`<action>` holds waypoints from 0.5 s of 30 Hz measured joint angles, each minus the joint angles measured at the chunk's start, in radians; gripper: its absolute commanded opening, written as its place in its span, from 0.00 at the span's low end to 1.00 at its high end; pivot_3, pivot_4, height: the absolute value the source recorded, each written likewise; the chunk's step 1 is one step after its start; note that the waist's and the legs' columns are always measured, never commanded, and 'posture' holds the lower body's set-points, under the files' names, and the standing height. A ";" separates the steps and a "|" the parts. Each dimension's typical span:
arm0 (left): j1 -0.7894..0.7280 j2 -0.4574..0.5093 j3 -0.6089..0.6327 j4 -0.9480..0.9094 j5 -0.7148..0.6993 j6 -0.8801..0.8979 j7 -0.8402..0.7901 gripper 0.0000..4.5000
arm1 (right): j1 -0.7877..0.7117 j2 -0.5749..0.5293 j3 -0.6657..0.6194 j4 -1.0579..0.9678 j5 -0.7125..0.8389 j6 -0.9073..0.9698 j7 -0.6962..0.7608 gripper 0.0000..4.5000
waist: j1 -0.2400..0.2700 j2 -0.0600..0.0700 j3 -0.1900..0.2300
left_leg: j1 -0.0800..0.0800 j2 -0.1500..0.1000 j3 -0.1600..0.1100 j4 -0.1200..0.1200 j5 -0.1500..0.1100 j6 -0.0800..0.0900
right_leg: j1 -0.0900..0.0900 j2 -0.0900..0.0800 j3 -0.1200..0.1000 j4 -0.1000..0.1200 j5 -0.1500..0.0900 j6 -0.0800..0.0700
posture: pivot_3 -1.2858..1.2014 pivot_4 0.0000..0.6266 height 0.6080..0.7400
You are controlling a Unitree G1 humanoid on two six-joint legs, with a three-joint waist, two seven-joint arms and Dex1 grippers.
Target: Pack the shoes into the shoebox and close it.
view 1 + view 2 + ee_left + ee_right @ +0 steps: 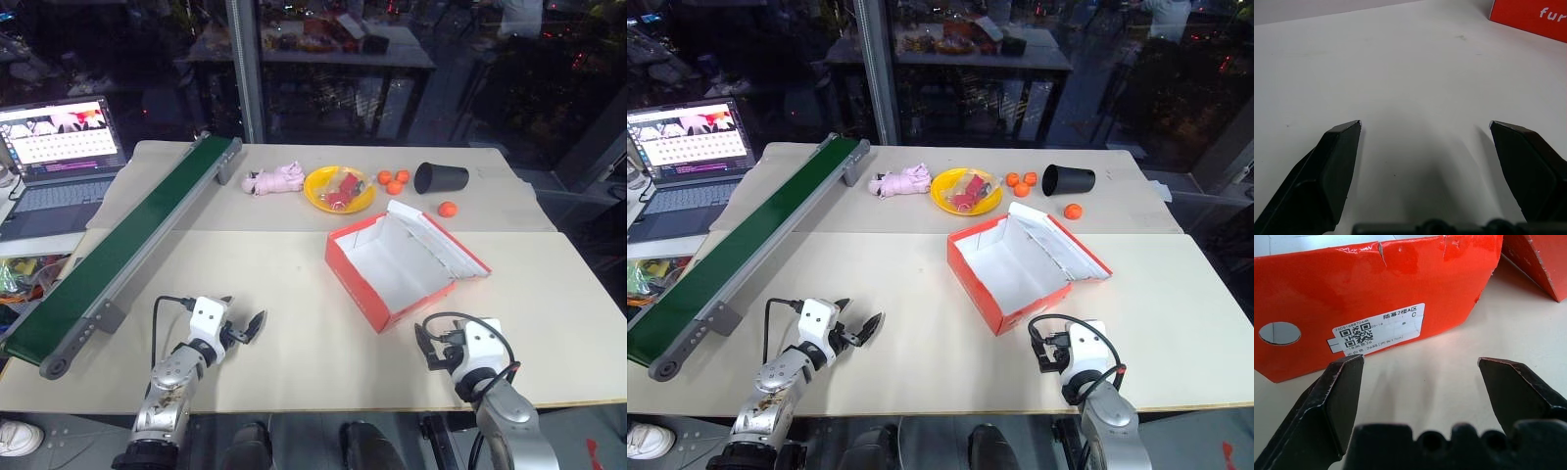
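Note:
The red-orange shoebox (355,282) stands open at the middle right of the near table, its white inside empty and its lid (446,240) folded back to the right. The shoes are out of view. My left gripper (245,323) hovers low over the bare tabletop, well to the left of the box, with its fingers (1337,156) spread open and nothing between them. My right gripper (428,348) is open too, just in front of the box's near end. In the right wrist view that labelled end wall (1376,293) faces the empty fingers (1342,391) closely.
A green conveyor belt (127,245) runs diagonally along the left. On the far table lie a pink plush toy (277,180), a yellow bowl (315,192) with red items, several oranges (394,182) and a tipped black cup (440,177). A laptop (59,147) sits far left.

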 measured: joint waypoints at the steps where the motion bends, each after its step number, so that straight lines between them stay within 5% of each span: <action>1: 0.000 0.000 0.000 0.000 0.000 0.000 0.000 1.00 | 0.000 0.000 0.000 0.000 0.000 0.000 0.000 0.98 | 0.000 0.000 0.000 | 0.000 0.000 0.000 0.000 0.000 0.000 | 0.000 0.000 0.000 0.000 0.000 0.000 | 0.52 0.24 0.97; 7: -0.179 0.018 0.039 0.040 -0.016 0.006 0.012 1.00 | 0.049 -0.018 -0.089 -0.123 0.003 0.030 -0.045 0.98 | 0.024 0.000 0.001 | -0.004 0.000 -0.001 0.002 0.000 0.000 | -0.002 0.000 -0.003 0.001 0.001 0.001 | 0.52 0.24 0.97; 15: -0.404 0.003 0.075 0.036 -0.045 0.071 0.077 1.00 | -0.163 -0.116 -0.185 -0.313 0.019 0.195 -0.108 0.98 | 0.019 0.000 0.000 | 0.000 0.000 -0.003 0.002 0.001 0.001 | 0.002 0.002 -0.003 0.001 0.002 0.003 | 0.52 0.24 0.97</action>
